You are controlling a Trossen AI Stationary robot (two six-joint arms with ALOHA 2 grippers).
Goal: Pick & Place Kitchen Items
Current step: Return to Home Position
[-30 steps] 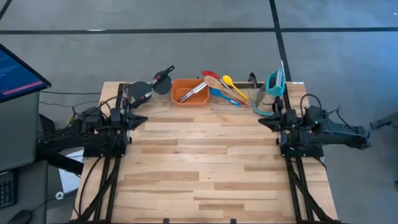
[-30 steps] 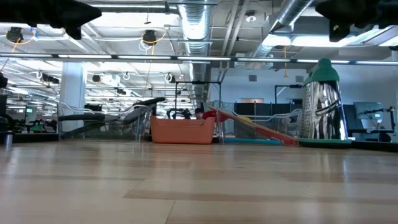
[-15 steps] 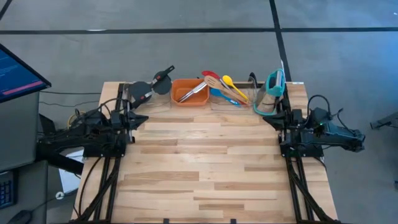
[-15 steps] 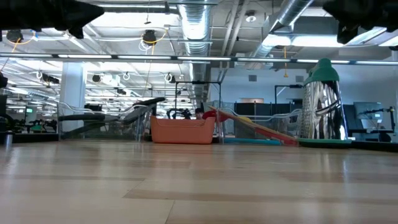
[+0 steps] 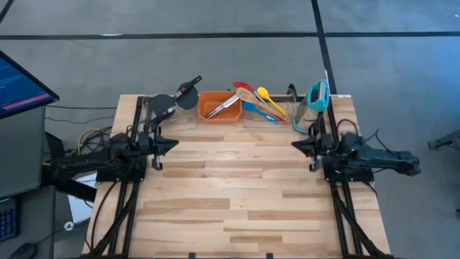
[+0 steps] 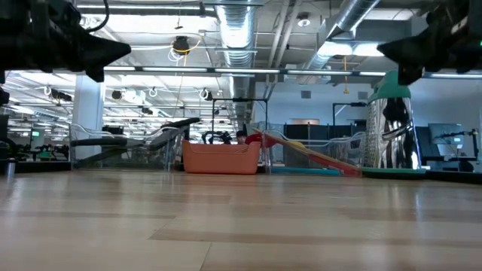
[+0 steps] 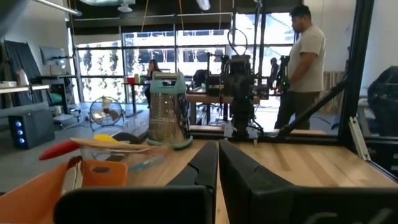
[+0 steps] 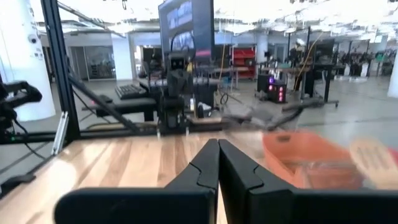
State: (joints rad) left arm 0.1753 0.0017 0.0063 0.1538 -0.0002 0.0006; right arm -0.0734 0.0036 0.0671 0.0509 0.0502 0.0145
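Left hand (image 5: 167, 144), right hand (image 5: 297, 147) both closed tight, empty, hovering at tabletop's (image 5: 237, 194) left and right sides; spoons (image 5: 260, 102) heaped at far edge.

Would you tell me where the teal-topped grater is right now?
In the high view the grater stands at the far right corner of the table, just right of the clear bin holding the coloured spoons.

An open lab hall: exposed ceiling ducts (image 6: 238, 34), a monitor (image 8: 185, 22), equipment benches (image 8: 134, 104).
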